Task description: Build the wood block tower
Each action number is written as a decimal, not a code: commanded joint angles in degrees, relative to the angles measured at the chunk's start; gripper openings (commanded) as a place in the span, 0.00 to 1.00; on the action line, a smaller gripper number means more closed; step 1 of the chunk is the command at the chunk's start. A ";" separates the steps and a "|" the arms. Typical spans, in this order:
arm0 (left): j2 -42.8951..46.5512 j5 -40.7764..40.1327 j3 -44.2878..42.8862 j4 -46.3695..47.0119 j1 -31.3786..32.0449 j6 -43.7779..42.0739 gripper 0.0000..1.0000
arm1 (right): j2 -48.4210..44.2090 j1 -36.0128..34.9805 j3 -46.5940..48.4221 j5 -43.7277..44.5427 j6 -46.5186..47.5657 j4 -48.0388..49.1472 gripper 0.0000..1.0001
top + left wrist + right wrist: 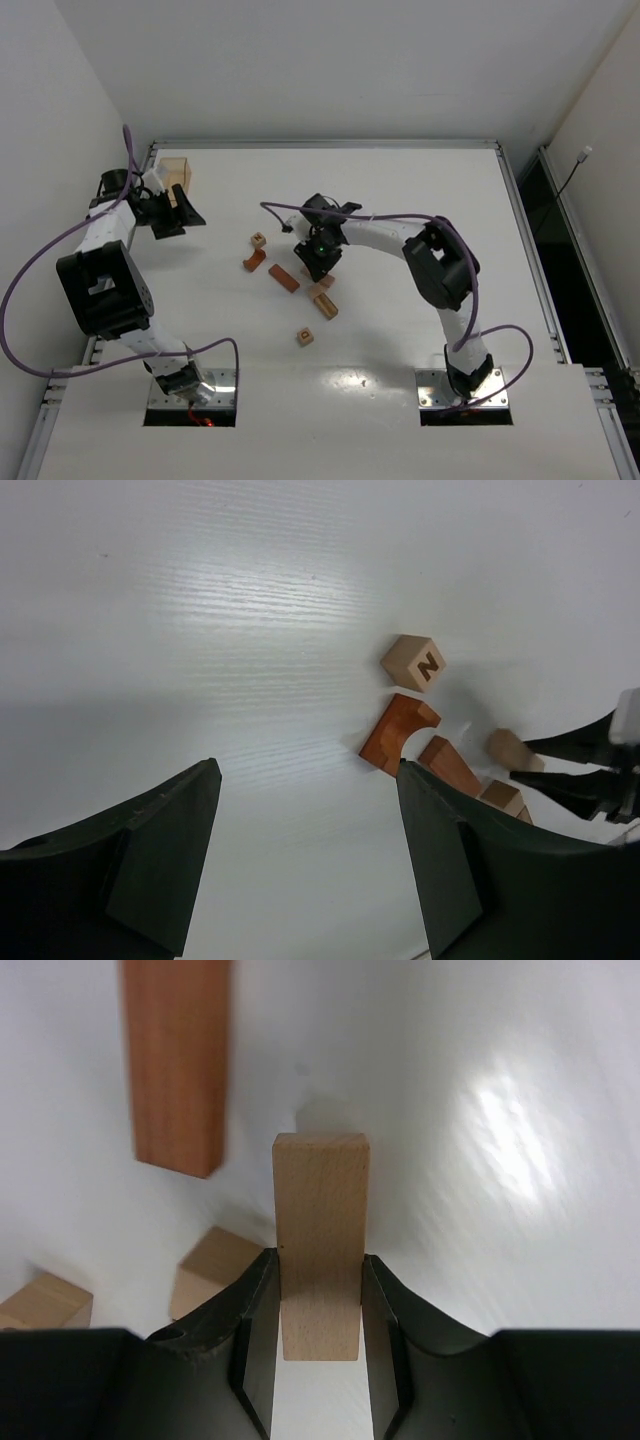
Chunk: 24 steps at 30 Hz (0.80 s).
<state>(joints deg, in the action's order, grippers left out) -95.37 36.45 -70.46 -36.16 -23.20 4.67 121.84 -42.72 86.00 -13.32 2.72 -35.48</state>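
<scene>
Up top, the left arm is folded back at the far-left corner of the bench point(400, 180). Its left tool point(180, 215) is spread wide near an amber box point(173, 172), holding nothing. The right arm bends inward, right tool point(322, 262) down among the mid-bench blocks: two cubes point(259, 240), one arch point(254, 261), one red bar point(284, 278), one loose tan bar.

Left wrist: smooth wood, one cube printed N.

Right wrist: the tool is pinching one tan bar point(320, 1220), plain and square-ended.

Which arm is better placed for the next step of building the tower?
Right. The right gripper is shut on a light tan bar among the loose blocks. The left gripper is open and empty, off by the amber box.
</scene>
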 commanded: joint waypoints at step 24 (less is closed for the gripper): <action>12.94 9.08 3.66 4.35 0.53 -7.57 0.99 | 1.47 10.82 6.11 17.09 -35.41 5.43 0.00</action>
<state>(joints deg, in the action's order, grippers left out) -83.92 42.89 -66.02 -32.25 -22.85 -0.91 123.33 -32.80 90.26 0.95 -28.05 -29.08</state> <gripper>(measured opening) 0.991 0.288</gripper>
